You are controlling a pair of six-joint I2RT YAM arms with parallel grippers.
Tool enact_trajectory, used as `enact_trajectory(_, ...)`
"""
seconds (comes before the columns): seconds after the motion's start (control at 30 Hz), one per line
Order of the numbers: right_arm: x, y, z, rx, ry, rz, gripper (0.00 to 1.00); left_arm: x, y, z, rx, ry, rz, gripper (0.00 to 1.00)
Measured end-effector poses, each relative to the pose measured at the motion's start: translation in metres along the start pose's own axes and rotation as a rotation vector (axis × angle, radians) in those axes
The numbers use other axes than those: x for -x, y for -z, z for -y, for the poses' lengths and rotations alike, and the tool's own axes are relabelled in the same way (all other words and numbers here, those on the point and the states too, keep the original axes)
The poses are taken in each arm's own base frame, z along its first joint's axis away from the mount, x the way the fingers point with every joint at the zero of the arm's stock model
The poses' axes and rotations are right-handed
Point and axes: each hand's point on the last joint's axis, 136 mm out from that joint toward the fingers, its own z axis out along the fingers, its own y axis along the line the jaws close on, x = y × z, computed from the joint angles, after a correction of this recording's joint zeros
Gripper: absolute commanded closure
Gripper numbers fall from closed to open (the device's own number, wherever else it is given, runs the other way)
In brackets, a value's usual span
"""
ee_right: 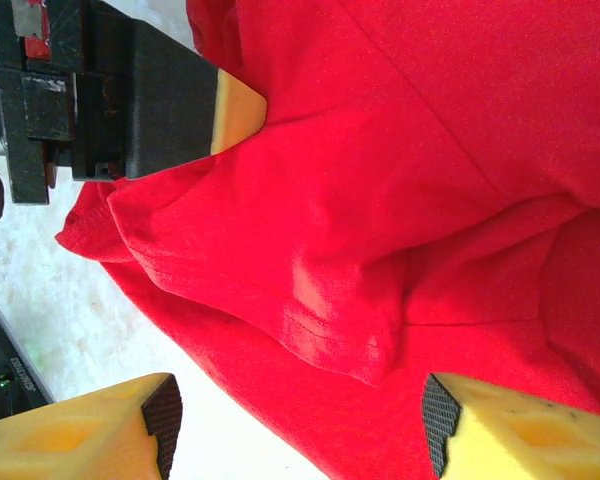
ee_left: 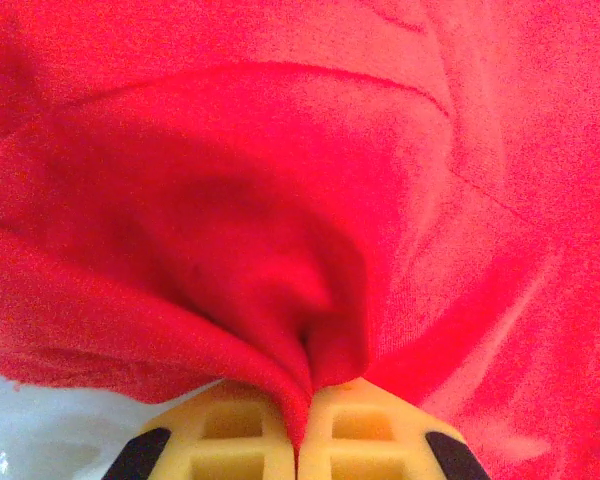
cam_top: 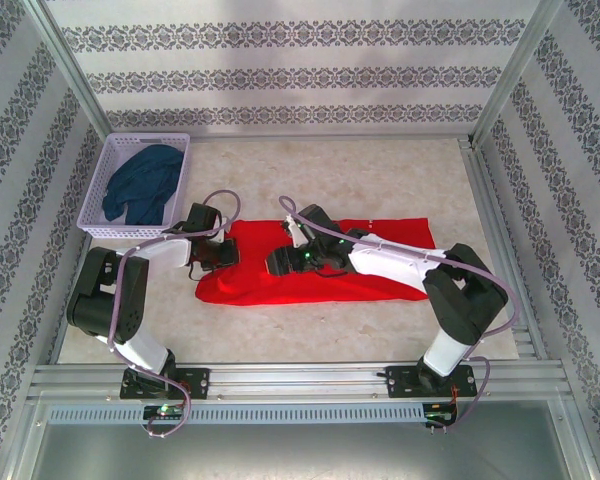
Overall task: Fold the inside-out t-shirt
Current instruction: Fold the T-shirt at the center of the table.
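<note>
Two robot arms reach from the near table edge onto one red inside-out t-shirt [cam_top: 400, 235], which lies folded lengthwise in a long strip across the middle of the table [cam_top: 380, 170]. The left gripper [ee_left: 298, 425] has its two yellow fingers pressed together on a pinch of red cloth at the shirt's left end. The cloth rises in a gathered fold straight ahead of the jaws. The right gripper [ee_right: 300, 420] hovers with jaws apart and grips nothing; a hemmed flap of the shirt lies just ahead of them. The step in hand looks like taking hold of the left end for another fold. Next, the right jaws probably need to close on their own bit of edge, so both arms can lift and carry the cloth over evenly. Farther back, beyond the left jaws, one white basket [cam_top: 98, 190] holds one dark blue garment [cam_top: 145, 180].
</note>
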Motion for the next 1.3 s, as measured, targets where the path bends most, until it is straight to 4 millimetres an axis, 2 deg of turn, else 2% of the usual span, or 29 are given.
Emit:
enact_trajectory(0.1,0.004,0.008,0.003,-0.013,-0.004,0.017,0.33,0.002,0.001,-0.004,0.028,0.000,0.003,1.00)
enact_trajectory(0.23,0.012,0.029,0.017,-0.044,-0.015,0.059,0.33,0.003,0.009,-0.013,0.105,0.011,-0.011,1.00)
enact_trajectory(0.43,0.024,0.068,0.051,-0.110,-0.057,0.147,0.33,0.008,0.039,-0.034,0.293,0.022,-0.024,1.00)
enact_trajectory(0.53,0.023,0.082,0.071,-0.143,-0.085,0.170,0.33,0.018,0.061,-0.040,0.386,0.018,-0.013,1.00)
enact_trajectory(0.7,0.020,0.096,0.100,-0.203,-0.136,0.185,0.33,0.049,0.109,-0.035,0.497,-0.021,0.040,1.00)
enact_trajectory(0.8,0.018,0.103,0.112,-0.239,-0.150,0.190,0.32,0.064,0.141,-0.033,0.569,-0.055,0.068,1.00)
enact_trajectory(0.9,0.016,0.107,0.122,-0.273,-0.164,0.191,0.32,0.069,0.167,-0.034,0.645,-0.091,0.065,1.00)
enact_trajectory(1.0,0.014,0.110,0.129,-0.294,-0.178,0.187,0.32,0.066,0.182,-0.025,0.710,-0.147,0.039,1.00)
enact_trajectory(1.07,0.013,0.110,0.133,-0.302,-0.182,0.181,0.32,0.063,0.184,-0.013,0.740,-0.201,0.013,1.00)
enact_trajectory(1.3,0.006,0.103,0.147,-0.326,-0.213,0.141,0.32,0.053,0.156,0.051,0.792,-0.397,-0.074,1.00)
